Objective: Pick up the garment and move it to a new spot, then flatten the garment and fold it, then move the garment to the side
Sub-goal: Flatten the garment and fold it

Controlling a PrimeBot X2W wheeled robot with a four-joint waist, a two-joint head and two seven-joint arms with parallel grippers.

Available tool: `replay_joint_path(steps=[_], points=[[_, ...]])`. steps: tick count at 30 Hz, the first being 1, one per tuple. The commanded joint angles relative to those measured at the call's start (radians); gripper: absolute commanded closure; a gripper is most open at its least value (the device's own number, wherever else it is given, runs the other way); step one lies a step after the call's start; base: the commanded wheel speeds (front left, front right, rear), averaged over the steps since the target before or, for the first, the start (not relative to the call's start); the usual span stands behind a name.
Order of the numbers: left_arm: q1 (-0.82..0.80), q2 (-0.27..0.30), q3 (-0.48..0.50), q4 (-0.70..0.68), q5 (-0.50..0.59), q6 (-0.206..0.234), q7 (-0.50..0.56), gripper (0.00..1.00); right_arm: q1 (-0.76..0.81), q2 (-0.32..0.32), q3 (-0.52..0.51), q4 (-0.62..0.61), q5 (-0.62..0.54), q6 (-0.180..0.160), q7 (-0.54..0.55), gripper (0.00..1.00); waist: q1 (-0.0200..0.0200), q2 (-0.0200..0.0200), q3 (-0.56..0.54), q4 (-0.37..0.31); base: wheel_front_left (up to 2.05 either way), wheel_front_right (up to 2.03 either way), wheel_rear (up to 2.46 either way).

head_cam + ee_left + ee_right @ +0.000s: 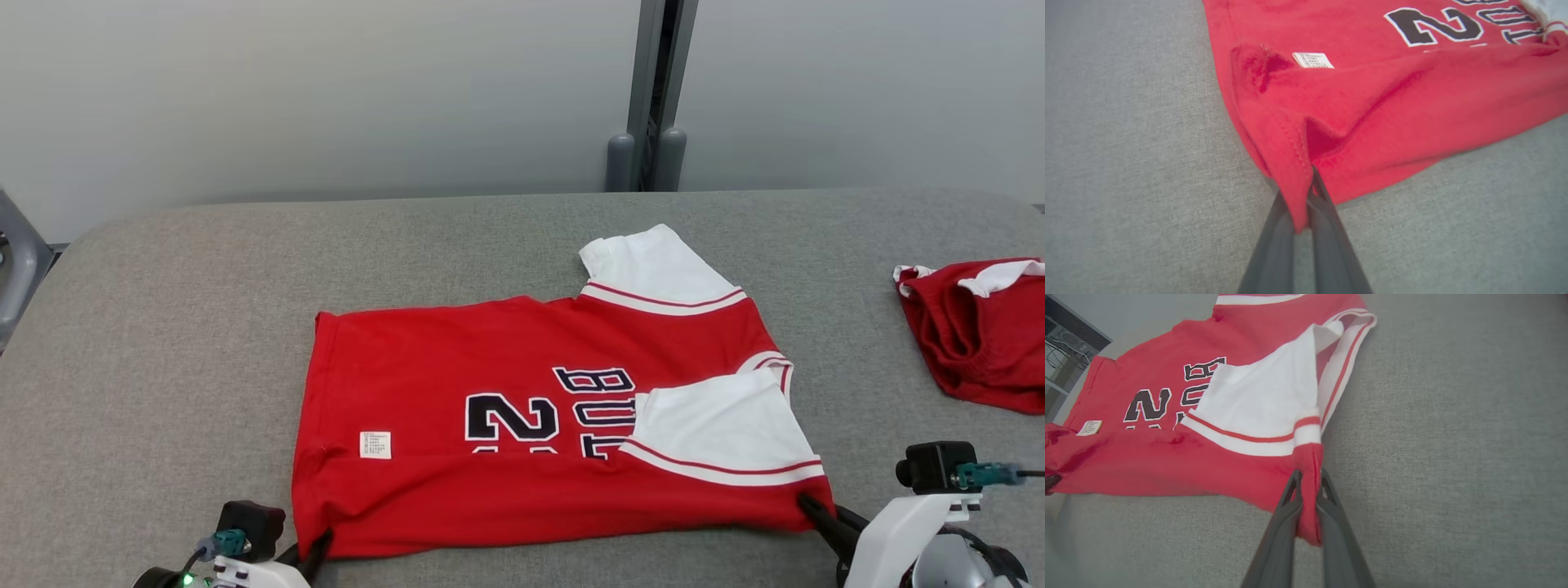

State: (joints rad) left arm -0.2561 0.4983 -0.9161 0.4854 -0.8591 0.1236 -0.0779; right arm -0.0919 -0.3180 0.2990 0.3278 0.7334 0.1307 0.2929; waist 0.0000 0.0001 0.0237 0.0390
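Observation:
The garment (490, 351) is a red jersey with white sleeves and dark lettering, lying flat across the grey table with its near edge folded up. My left gripper (317, 549) is shut on the garment's near left corner; in the left wrist view the red hem (1294, 163) is pinched between my fingers (1274, 245). At the near right corner my right gripper (810, 508) is shut on the garment too, just below the folded white sleeve (1265, 396). That corner of red cloth (1312, 490) sits between its fingers (1280, 526).
A second red and white garment (980, 327) lies bunched at the table's right edge. The grey cloth table (163, 327) runs wide to the left and behind. A grey post (653, 98) stands behind the table's far edge.

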Motion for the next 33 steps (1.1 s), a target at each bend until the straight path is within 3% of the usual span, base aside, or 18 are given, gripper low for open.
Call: replay_joint_path(steps=[1, 11, 17, 25, 26, 27, 28, 29, 33], points=[[-0.014, 0.019, -0.008, -0.011, 0.010, -0.010, 0.013, 1.00, 0.011, -0.030, 0.006, -0.021, 0.027, 0.000, 0.044, 1.00, 0.0000, -0.0001, -0.008, -0.003, 0.00, 0.00, 0.00], [0.011, 0.118, -0.064, -0.116, 0.016, -0.044, 0.141, 1.00, 0.077, -0.129, -0.012, -0.121, 0.177, 0.000, 0.359, 1.00, 0.0000, -0.0001, -0.049, -0.007, 0.00, 0.00, 0.00], [0.029, 0.169, -0.083, -0.192, 0.004, -0.040, 0.215, 1.00, 0.139, -0.136, -0.063, -0.177, 0.204, 0.000, 0.473, 1.00, 0.0000, -0.0001, -0.058, -0.004, 0.00, 0.00, 0.00], [0.078, 0.225, -0.103, -0.298, -0.030, -0.018, 0.296, 1.00, 0.242, -0.098, -0.150, -0.274, 0.175, 0.000, 0.582, 1.00, 0.0000, -0.0001, -0.067, -0.005, 0.00, 0.00, 0.00], [0.083, 0.230, -0.104, -0.308, -0.036, -0.014, 0.305, 0.80, 0.248, -0.091, -0.161, -0.281, 0.166, 0.000, 0.587, 1.00, 0.0000, -0.0001, -0.067, -0.006, 0.00, 0.00, 0.00], [0.084, 0.236, -0.102, -0.317, -0.036, -0.004, 0.310, 0.35, 0.255, -0.082, -0.175, -0.290, 0.155, 0.000, 0.587, 0.94, 0.0000, -0.0001, -0.066, -0.006, 0.00, 0.00, 0.00], [0.086, 0.241, -0.101, -0.326, -0.035, 0.004, 0.313, 0.00, 0.260, -0.073, -0.185, -0.299, 0.143, 0.000, 0.584, 0.52, 0.0000, -0.0001, -0.066, -0.007, 0.00, 0.00, 0.00], [0.091, 0.242, -0.103, -0.332, -0.041, 0.007, 0.322, 0.00, 0.265, -0.066, -0.191, -0.305, 0.134, 0.000, 0.587, 0.00, 0.0000, -0.0001, -0.066, -0.007, 0.00, 0.00, 0.00], [0.097, 0.253, -0.092, -0.363, -0.049, 0.028, 0.331, 0.00, 0.264, -0.037, -0.231, -0.325, 0.096, 0.000, 0.597, 0.00, 0.0000, -0.0001, -0.064, -0.008, 0.00, 0.00, 0.00]])
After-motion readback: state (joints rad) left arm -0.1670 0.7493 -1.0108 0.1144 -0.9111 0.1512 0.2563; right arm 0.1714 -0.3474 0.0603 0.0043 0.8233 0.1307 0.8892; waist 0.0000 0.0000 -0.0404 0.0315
